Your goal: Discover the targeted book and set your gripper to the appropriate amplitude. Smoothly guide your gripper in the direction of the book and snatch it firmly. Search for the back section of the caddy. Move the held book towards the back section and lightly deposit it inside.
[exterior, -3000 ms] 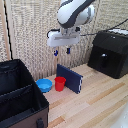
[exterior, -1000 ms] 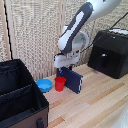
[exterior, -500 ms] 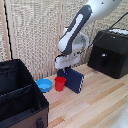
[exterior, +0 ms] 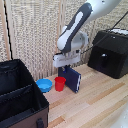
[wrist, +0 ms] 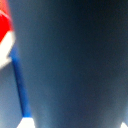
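Book (exterior: 73, 79) is found upright on the tabletop (exterior: 95, 102), just beside the red cup (exterior: 60, 83). The gripper (exterior: 68, 65) is positioned at its top edge; it has closed on the book. Grasping step judged current; a lift is required next, then transfer to the caddy (exterior: 20, 100).

White-and-grey arm (exterior: 75, 30) enters from upper part of exterior view, slopes down toward middle of scene. Bulky wrist housing (exterior: 72, 47) near lowest point, flat flange below it. Pincer (exterior: 67, 67) points straight down — fingers mostly hidden, gap between them not readable. Wrist view filled by blurred dark surface — no fingers seen there.
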